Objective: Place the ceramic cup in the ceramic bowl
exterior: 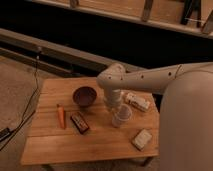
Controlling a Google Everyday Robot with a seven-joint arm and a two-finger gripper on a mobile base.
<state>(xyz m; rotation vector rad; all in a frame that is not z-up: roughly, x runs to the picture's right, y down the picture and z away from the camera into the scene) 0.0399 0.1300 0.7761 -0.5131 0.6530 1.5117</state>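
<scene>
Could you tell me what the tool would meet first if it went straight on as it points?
Probably the ceramic cup: the tool points down just above its rim, right of the ceramic bowl, though depth is unclear.

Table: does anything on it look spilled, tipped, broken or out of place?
Nothing stands out. The cup is beside the bowl, apart from it, with the gripper at its rim. No spill shows on the table.
</scene>
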